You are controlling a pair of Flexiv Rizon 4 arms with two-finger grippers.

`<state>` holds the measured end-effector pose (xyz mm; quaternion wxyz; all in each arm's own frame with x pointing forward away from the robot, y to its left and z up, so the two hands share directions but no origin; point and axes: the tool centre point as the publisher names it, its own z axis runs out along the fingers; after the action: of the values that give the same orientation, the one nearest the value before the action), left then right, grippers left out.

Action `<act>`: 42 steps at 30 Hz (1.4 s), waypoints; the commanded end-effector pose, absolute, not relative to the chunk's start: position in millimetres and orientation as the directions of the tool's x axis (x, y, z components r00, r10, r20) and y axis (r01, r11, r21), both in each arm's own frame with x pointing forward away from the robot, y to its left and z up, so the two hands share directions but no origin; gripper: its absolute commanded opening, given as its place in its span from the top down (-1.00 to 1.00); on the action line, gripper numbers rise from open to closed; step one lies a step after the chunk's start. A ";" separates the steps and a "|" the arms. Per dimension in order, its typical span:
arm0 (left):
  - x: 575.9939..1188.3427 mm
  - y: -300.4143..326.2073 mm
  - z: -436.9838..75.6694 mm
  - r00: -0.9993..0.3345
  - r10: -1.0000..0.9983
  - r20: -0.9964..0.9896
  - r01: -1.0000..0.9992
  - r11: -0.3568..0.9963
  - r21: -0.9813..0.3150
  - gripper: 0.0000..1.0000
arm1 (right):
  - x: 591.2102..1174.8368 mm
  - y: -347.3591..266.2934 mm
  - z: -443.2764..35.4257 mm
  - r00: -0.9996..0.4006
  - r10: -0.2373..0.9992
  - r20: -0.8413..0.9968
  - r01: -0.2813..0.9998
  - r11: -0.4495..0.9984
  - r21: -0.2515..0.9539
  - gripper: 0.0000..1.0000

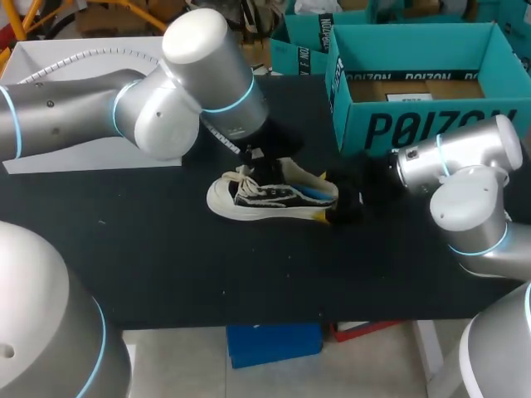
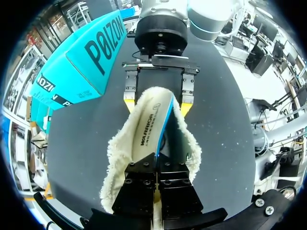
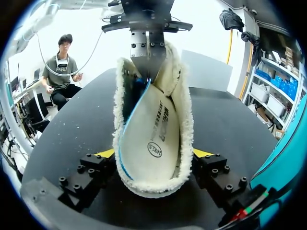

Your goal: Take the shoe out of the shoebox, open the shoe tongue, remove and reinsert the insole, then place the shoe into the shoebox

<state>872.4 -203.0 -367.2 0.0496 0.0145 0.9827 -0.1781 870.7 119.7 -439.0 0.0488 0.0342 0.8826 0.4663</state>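
Black tabletop (image 1: 166,257). The shoe (image 1: 270,197) sits near the middle, toe to my left and heel to my right, sole down.

Right claw (image 3: 153,154) is at the heel. It has one finger on each side, yellow tips against the fleece collar, clamped on the shoe.

Left claw (image 2: 156,165) hangs over the shoe's opening, its fingers drawn together and pinching the front end of the insole (image 2: 149,127). The insole stands tilted, partly out of the fleece lining, with its blue edge showing.

Farther back on the right is the open teal shoebox (image 1: 415,124), well apart from the shoe.
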 end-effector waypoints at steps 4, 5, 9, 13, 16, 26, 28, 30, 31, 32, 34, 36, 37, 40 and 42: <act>868.4 -193.7 -362.1 -0.994 0.005 -0.110 0.044 0.934 -0.355 1.00 | 871.4 122.8 -442.2 -0.993 0.108 -0.054 0.017 0.564 0.825 1.00; 868.3 -193.8 -362.6 -0.994 0.006 -0.109 0.045 0.934 -0.354 1.00 | 871.4 122.8 -442.2 -0.993 0.108 -0.054 0.017 0.564 0.825 1.00; 866.9 -199.3 -364.7 -0.994 0.021 -0.104 0.056 0.934 -0.353 1.00 | 871.4 122.8 -442.2 -0.993 0.108 -0.054 0.017 0.564 0.825 1.00; 866.4 -207.2 -364.0 -0.994 0.038 -0.104 0.073 0.930 -0.360 1.00 | 871.4 122.8 -442.2 -0.993 0.108 -0.054 0.017 0.564 0.825 1.00; 867.2 -212.5 -364.8 -0.993 0.046 -0.104 0.080 0.932 -0.353 1.00 | 871.4 122.8 -442.2 -0.993 0.108 -0.054 0.017 0.564 0.825 1.00; 866.7 -222.5 -375.5 -0.992 0.107 -0.069 0.123 0.940 -0.318 0.28 | 871.4 122.8 -442.2 -0.993 0.108 -0.054 0.017 0.564 0.825 1.00; 866.3 -226.6 -372.5 -0.991 0.107 -0.078 0.127 0.938 -0.322 0.49 | 871.4 122.8 -442.2 -0.993 0.108 -0.054 0.017 0.564 0.825 1.00; 866.8 -230.3 -368.2 -0.989 0.117 -0.089 0.140 0.934 -0.329 0.28 | 871.4 122.8 -442.2 -0.993 0.108 -0.054 0.017 0.564 0.825 1.00; 866.9 -231.6 -366.5 -0.988 0.121 -0.095 0.146 0.933 -0.330 0.18 | 871.4 122.8 -442.2 -0.993 0.108 -0.054 0.017 0.564 0.825 1.00; 867.0 -233.4 -363.9 -0.986 0.127 -0.104 0.155 0.931 -0.330 0.17 | 871.4 122.8 -442.2 -0.993 0.108 -0.054 0.017 0.564 0.825 1.00; 866.3 -237.7 -358.9 -0.983 0.138 -0.122 0.172 0.926 -0.335 0.33 | 871.4 122.8 -442.2 -0.993 0.108 -0.054 0.017 0.564 0.825 1.00; 864.6 -242.3 -355.6 -0.979 0.153 -0.137 0.192 0.923 -0.335 0.33 | 871.4 122.8 -442.2 -0.993 0.108 -0.054 0.017 0.564 0.825 1.00; 863.6 -244.6 -354.0 -0.977 0.160 -0.144 0.200 0.921 -0.336 0.38 | 871.4 122.8 -442.2 -0.993 0.108 -0.054 0.017 0.564 0.825 1.00; 860.2 -251.7 -350.2 -0.970 0.185 -0.156 0.229 0.912 -0.342 0.46 | 871.4 122.8 -442.2 -0.993 0.108 -0.054 0.017 0.564 0.825 1.00; 856.4 -256.3 -348.8 -0.966 0.202 -0.163 0.248 0.906 -0.343 0.49 | 871.4 122.8 -442.2 -0.993 0.108 -0.054 0.017 0.564 0.825 1.00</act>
<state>860.2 -254.4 -349.5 0.0606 0.1121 0.9749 -0.1828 870.9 120.7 -439.2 0.0489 0.0343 0.8826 0.4663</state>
